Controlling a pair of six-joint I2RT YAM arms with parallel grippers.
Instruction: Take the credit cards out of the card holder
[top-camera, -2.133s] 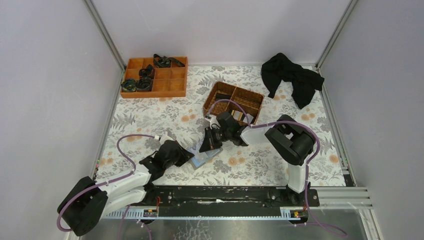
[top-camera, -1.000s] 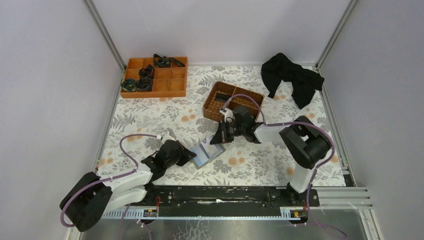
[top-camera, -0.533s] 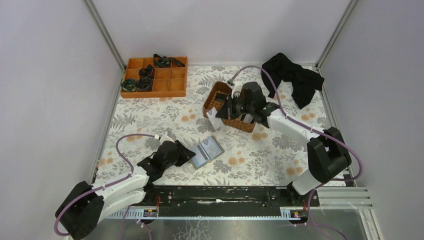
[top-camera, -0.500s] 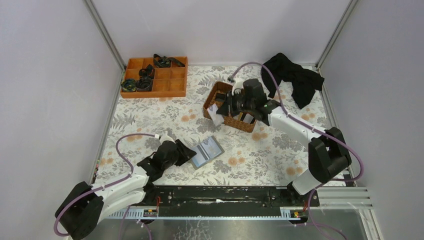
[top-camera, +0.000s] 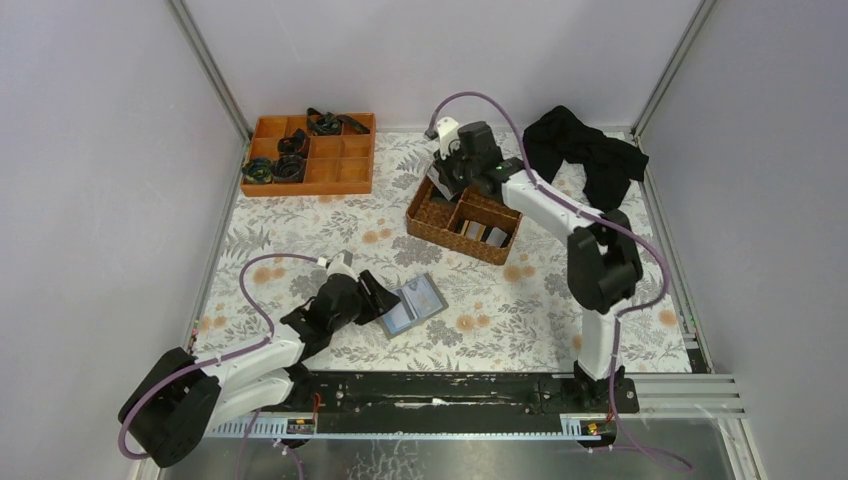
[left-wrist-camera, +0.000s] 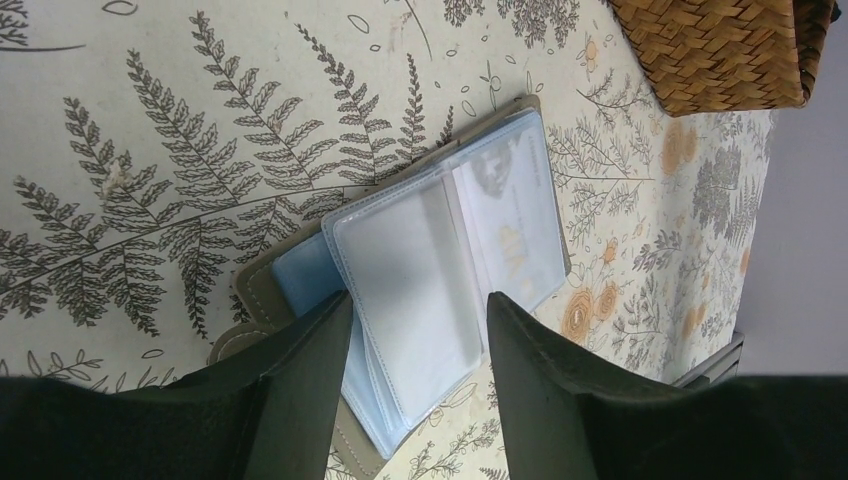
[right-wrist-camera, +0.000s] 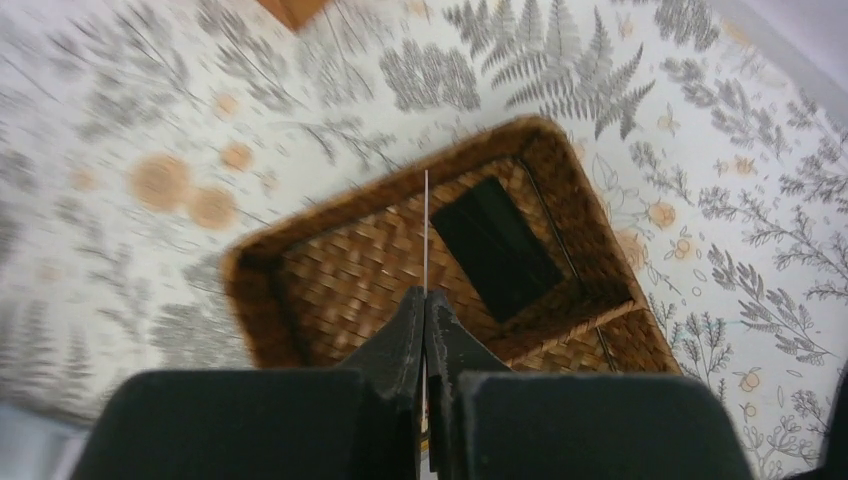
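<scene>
Right fingers: right gripper (right-wrist-camera: 425, 300) clenched on a thin pale card (right-wrist-camera: 426, 230), upright and seen edge-on.
Beneath: brown wicker compartment basket (right-wrist-camera: 585, 225), with a dark rectangular card (right-wrist-camera: 495, 248) flat in one compartment.
Left fingers: left gripper (left-wrist-camera: 415, 330) released, its fingers spread either side of the clear sleeves' near end.
Card holder: pale blue-grey bifold card holder (left-wrist-camera: 450, 240) lying open on the floral table cover (left-wrist-camera: 150, 120), apart from the basket.
</scene>
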